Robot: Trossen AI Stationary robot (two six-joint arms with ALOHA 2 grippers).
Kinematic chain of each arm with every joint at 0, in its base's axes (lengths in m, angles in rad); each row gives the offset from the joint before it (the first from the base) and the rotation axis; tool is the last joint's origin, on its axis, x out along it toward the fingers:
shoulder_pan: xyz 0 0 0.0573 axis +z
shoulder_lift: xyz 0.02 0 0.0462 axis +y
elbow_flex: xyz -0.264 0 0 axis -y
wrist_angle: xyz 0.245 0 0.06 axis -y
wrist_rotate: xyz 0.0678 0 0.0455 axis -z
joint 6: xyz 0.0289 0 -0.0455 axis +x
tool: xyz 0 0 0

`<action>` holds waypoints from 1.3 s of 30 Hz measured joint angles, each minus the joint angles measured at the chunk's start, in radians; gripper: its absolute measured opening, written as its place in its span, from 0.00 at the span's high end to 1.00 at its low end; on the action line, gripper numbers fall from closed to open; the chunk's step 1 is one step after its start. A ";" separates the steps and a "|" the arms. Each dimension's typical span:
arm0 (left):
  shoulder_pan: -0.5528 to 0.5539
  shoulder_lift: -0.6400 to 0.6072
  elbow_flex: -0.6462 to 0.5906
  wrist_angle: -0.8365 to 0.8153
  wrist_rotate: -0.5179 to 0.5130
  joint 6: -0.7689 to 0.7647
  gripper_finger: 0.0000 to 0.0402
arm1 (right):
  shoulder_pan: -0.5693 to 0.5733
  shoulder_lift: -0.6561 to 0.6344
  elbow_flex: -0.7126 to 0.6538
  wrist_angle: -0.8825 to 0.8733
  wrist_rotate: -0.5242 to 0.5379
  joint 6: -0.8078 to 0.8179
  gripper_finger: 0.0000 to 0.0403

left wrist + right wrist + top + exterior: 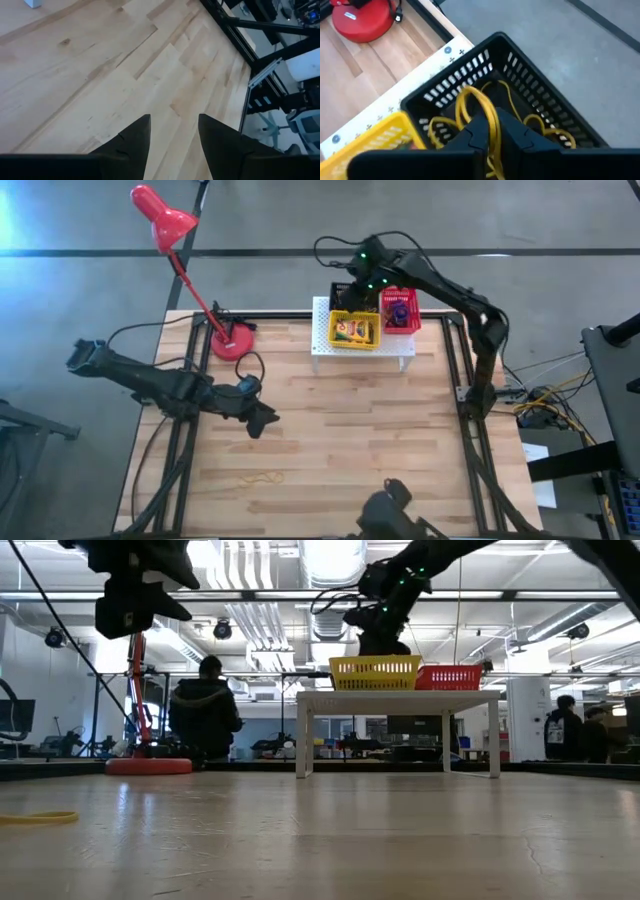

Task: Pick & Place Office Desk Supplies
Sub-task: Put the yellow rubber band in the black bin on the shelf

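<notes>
Right gripper (492, 131) jaws clenched on yellow rubber band (487, 112) above black tray (540, 95); left gripper (174, 145) released.

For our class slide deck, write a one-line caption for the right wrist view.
Right gripper shut on a yellow rubber band over the black tray.

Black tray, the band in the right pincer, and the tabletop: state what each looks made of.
Black tray: likely moulded plastic, matte, with slotted lattice walls.
Band: probably rubber, a thin yellow loop that bends limply where the right pincer pinches it.
Tabletop: wood, pale glued strips with visible grain and a slight sheen.
</notes>
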 joint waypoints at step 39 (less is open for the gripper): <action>-0.350 0.192 0.006 -0.140 0.317 0.522 0.58 | 1.197 -0.817 -0.619 -0.159 0.714 0.870 0.76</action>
